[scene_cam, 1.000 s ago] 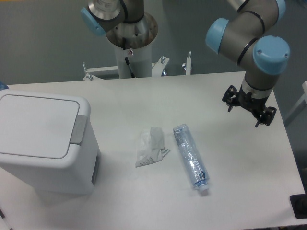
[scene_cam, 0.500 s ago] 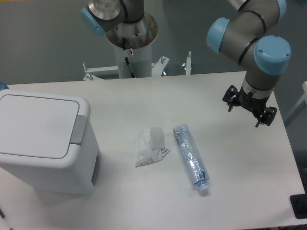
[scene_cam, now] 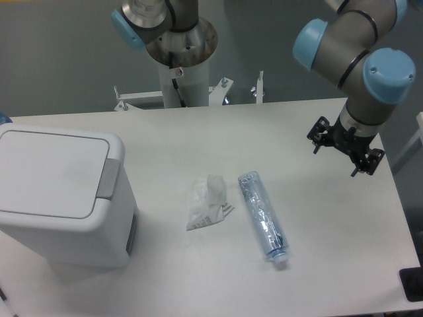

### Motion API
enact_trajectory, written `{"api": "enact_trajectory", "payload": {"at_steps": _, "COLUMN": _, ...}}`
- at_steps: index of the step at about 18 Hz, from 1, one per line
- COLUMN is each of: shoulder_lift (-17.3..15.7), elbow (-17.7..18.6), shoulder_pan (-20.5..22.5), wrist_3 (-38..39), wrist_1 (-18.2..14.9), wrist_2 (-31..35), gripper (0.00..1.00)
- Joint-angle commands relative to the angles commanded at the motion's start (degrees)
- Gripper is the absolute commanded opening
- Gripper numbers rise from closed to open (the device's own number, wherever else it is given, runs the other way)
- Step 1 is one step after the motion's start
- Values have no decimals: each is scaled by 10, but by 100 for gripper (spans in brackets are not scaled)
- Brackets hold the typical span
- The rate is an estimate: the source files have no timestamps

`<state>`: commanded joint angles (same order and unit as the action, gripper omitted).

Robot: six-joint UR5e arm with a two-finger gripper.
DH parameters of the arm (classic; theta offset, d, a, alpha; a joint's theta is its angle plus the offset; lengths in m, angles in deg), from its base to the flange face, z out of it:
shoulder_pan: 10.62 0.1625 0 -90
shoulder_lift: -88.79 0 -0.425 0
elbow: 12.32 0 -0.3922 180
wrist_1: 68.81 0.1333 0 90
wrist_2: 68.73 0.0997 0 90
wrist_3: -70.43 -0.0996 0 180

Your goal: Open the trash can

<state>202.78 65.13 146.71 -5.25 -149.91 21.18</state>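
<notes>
Trash can (scene_cam: pixel 63 198) sat at the table's left edge, well apart from the gripper (scene_cam: pixel 344 147), which hung over the right side of the table (scene_cam: pixel 317 264); crumpled wrapper and plastic bottle lay between the two. Gripper: black, two-finger, fingers (scene_cam: pixel 320 132) spread apart w/ nothing between them, held above the tabletop, not touching anything. Arm (scene_cam: pixel 360 59): grey links w/ light-blue joint caps, came in from the upper right, elbow high, wrist bent downward so gripper pointed straight down toward the table. Base column (scene_cam: pixel 180 59) stood behind the table's far edge, approx. centre-left. Trash can: large white boxy plastic bin, rounded corners, flat lid (scene_cam: pixel 49 172) fully down, lid panel outlined by a thin grey seam; grey rect. push tab (scene_cam: pixel 108 178) on the lid's right edge, facing the table centre. Bin upright; dark recess visible low on its right side wall. Wrapper (scene_cam: pixel 209 201): crumpled clear/white plastic, near table centre, right of the bin, not touching it. Bottle (scene_cam: pixel 262 216): clear plastic, lying on its side just right of the wrapper, cap end toward the near edge, crushed a bit. Dark object at the lower-right corner, partly cut off, cannot tell what.
</notes>
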Motion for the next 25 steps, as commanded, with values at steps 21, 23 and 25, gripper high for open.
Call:
{"api": "enact_trajectory", "payload": {"at_steps": 21, "shoulder_lift": -21, "elbow": -105, "shoulder_pan": -138, "wrist_3": 406, "wrist_1": -84, "wrist_2": -120, "gripper": 100}}
{"api": "enact_trajectory", "payload": {"at_steps": 23, "shoulder_lift": -23, "elbow": -106, "shoulder_pan": -144, "wrist_3": 425, "wrist_1": -82, "wrist_2": -137, "gripper": 100}}
{"api": "enact_trajectory", "payload": {"at_steps": 25, "shoulder_lift": -30, "elbow": -106, "shoulder_pan": -149, "wrist_3": 453, "wrist_1": -83, "wrist_2": -165, "gripper": 100}}
